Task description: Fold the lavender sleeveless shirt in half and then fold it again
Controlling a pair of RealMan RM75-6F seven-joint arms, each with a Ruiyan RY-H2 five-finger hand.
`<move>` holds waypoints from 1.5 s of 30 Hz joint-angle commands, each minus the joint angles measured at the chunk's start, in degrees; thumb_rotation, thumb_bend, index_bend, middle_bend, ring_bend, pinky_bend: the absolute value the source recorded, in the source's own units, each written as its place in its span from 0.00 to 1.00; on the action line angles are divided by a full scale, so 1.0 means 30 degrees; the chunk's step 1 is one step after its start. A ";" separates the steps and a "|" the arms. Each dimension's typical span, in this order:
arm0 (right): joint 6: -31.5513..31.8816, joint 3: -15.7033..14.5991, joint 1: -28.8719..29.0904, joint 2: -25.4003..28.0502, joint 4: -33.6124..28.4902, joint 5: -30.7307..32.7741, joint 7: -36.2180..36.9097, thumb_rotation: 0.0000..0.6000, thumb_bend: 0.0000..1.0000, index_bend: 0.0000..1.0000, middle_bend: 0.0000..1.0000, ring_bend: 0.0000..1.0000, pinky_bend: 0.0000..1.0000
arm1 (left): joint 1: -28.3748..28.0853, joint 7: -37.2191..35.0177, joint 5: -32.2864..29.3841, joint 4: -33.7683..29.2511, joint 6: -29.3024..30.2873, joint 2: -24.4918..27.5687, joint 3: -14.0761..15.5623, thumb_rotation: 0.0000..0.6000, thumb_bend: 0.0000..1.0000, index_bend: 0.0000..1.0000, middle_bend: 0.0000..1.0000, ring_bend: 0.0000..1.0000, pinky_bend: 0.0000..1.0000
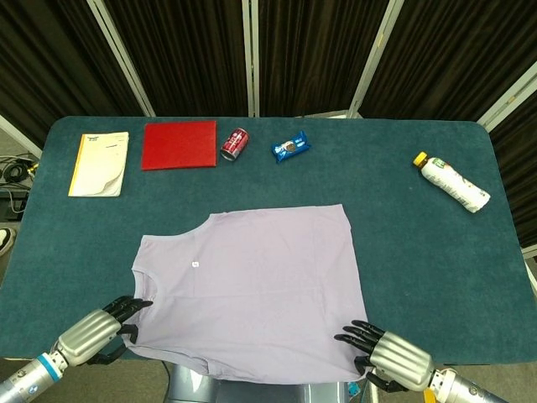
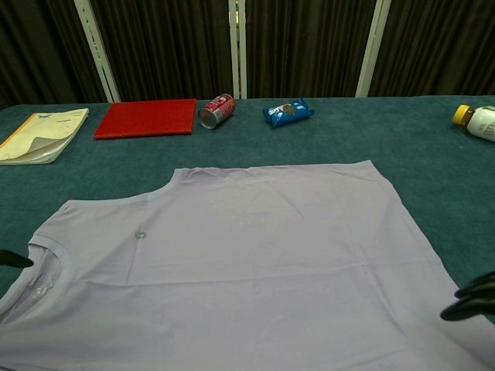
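The lavender sleeveless shirt [image 1: 260, 285] lies flat on the teal table [image 1: 436, 260], neck opening to the left, its near edge hanging over the table's front edge. My left hand [image 1: 96, 332] grips the shirt's near left corner by the neck. At the near right corner, the hem is held by my right hand [image 1: 388, 359]. The chest view shows the shirt [image 2: 247, 263] filling the foreground. Only dark fingertips of the left hand [image 2: 11, 259] and right hand [image 2: 472, 300] show at its edges.
Along the far side lie a yellow notebook [image 1: 99, 163], a red book [image 1: 179, 144], a tipped red can [image 1: 234, 143] and a blue snack packet [image 1: 290, 147]. A white bottle with a yellow cap [image 1: 451, 182] lies at the far right.
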 commanded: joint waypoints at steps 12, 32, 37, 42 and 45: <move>-0.3014 0.3395 0.1606 0.0073 -0.1722 0.5080 0.2059 1.00 0.49 0.76 0.09 0.00 0.00 | -0.2207 -0.1077 -0.4706 -0.2036 -0.3407 0.0140 -0.3499 1.00 0.61 0.70 0.00 0.00 0.00; -0.8579 0.8544 0.4296 -0.1267 -0.1267 1.2666 0.2720 1.00 0.49 0.76 0.09 0.00 0.00 | -0.4901 0.1798 -1.2006 -0.1360 -0.8697 -0.0475 -0.6944 1.00 0.61 0.69 0.00 0.00 0.00; -0.9572 0.9296 0.4763 -0.1962 -0.0395 1.3816 0.2496 1.00 0.49 0.76 0.09 0.00 0.00 | -0.5148 0.1867 -1.2865 -0.0583 -0.9175 -0.1025 -0.7453 1.00 0.61 0.69 0.00 0.00 0.00; -1.0247 0.9991 0.5164 -0.2632 0.0503 1.4705 0.2432 1.00 0.49 0.76 0.09 0.00 0.00 | -0.5357 0.1818 -1.3428 0.0092 -0.9504 -0.1394 -0.7901 1.00 0.61 0.69 0.00 0.00 0.00; -1.0568 1.0341 0.5346 -0.2990 0.1009 1.5174 0.2352 1.00 0.49 0.76 0.09 0.00 0.00 | -0.5480 0.1894 -1.3714 0.0361 -0.9763 -0.1498 -0.8069 1.00 0.61 0.69 0.00 0.00 0.00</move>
